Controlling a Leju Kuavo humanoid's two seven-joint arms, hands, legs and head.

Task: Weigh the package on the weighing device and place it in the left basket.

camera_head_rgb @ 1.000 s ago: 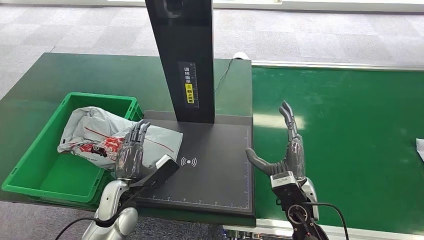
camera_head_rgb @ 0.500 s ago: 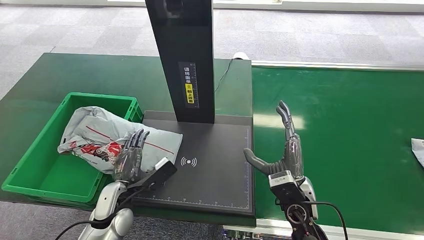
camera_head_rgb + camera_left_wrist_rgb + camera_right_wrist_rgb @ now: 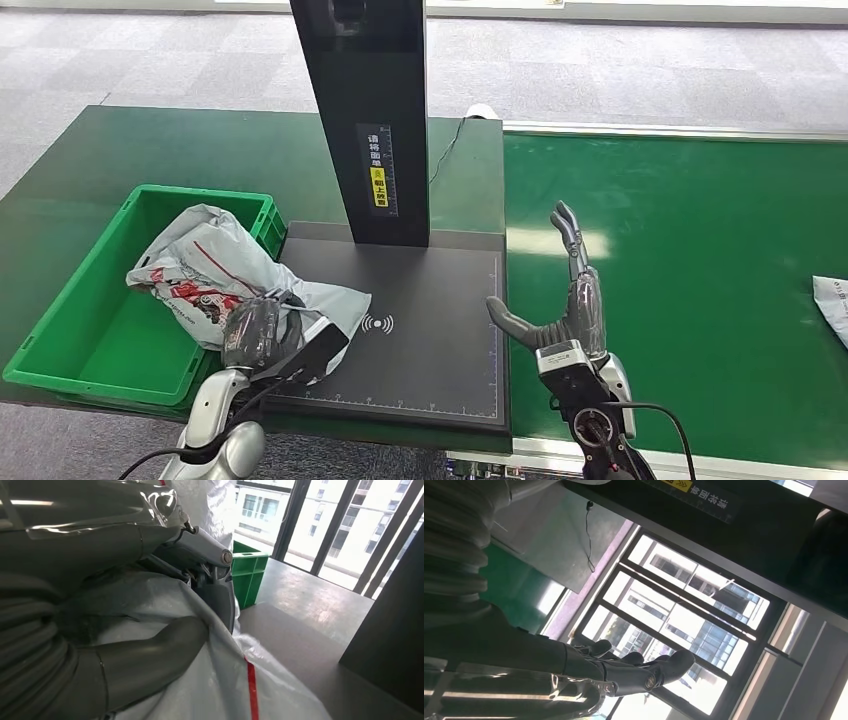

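A grey-white plastic mail package with red print lies half over the rim of the green basket and half on the black weighing platform. My left hand grips the package's near edge, fingers curled into the crumpled film. In the left wrist view the thumb and fingers pinch the white film of the package. My right hand stands upright at the platform's right edge, fingers spread, holding nothing; the right wrist view shows its fingers extended in the air.
The scale's black column rises at the back of the platform. A green conveyor belt runs to the right, with another white package at its far right edge. The dark green table lies behind the basket.
My left hand has closed its fingers on the package's edge and the package has bunched up and lifted. The package on the belt has crept further into view. The right hand barely moved.
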